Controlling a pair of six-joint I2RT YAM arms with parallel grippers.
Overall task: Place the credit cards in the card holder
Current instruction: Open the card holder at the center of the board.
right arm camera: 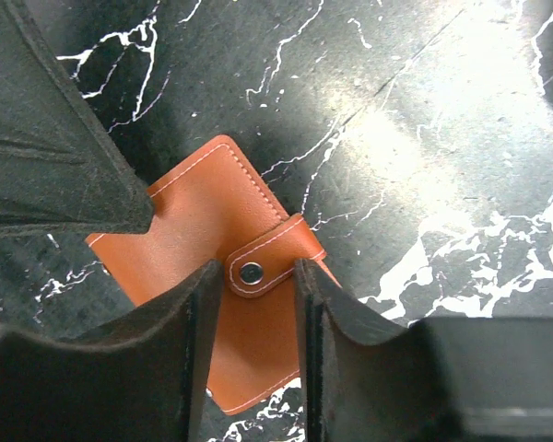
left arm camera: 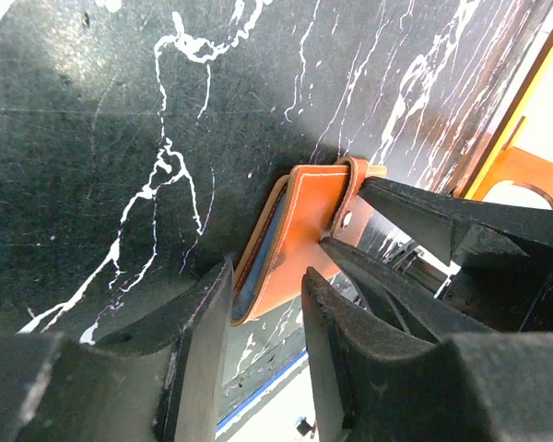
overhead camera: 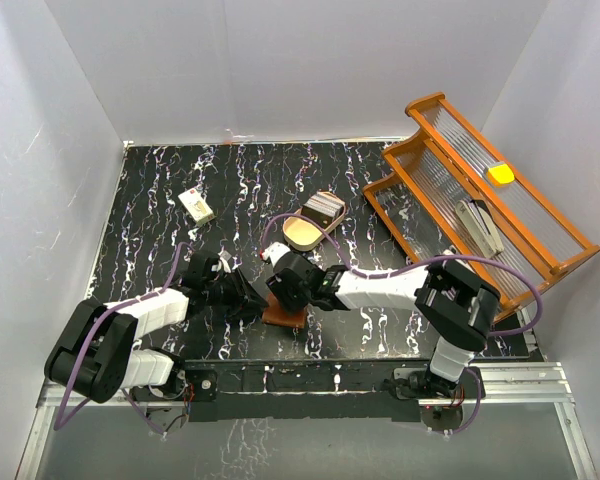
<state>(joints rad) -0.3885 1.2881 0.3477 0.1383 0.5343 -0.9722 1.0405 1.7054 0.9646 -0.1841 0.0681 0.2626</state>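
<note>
the card holder (overhead camera: 283,316) is a small tan-brown leather wallet, folded shut. pale stitching runs round its edge, and a short strap crosses the fold and is fastened with a metal stud (right arm camera: 252,273). it sits on the table (overhead camera: 160,170) near the front edge, about midway across, where the two arms meet.

the left gripper (left arm camera: 267,278) is narrow, its fingers (left arm camera: 203,350) pressed on a corner of the holder, one on each side. the right gripper (right arm camera: 255,269) is narrow too, its fingers (right arm camera: 327,341) standing either side of the strap. i cannot tell whether they pinch it.

the left wrist view catches the holder almost edge-on, with a grey-blue lining showing along the open side, which the right wrist view does not show. the right wrist view gives the outer face flat-on, with the stud and stitching plain.

only the top view shows the credit cards (overhead camera: 323,207), a small stack well apart from the holder, in the far half of a beige oval tray (overhead camera: 302,235). it also shows a small cream block (overhead camera: 196,205) farther left and an orange rack (overhead camera: 427,103) at the right with a yellow object (overhead camera: 499,173) on it.

the table is black with white marbled veins. plain white walls (overhead camera: 280,70) close it in on three sides.
</note>
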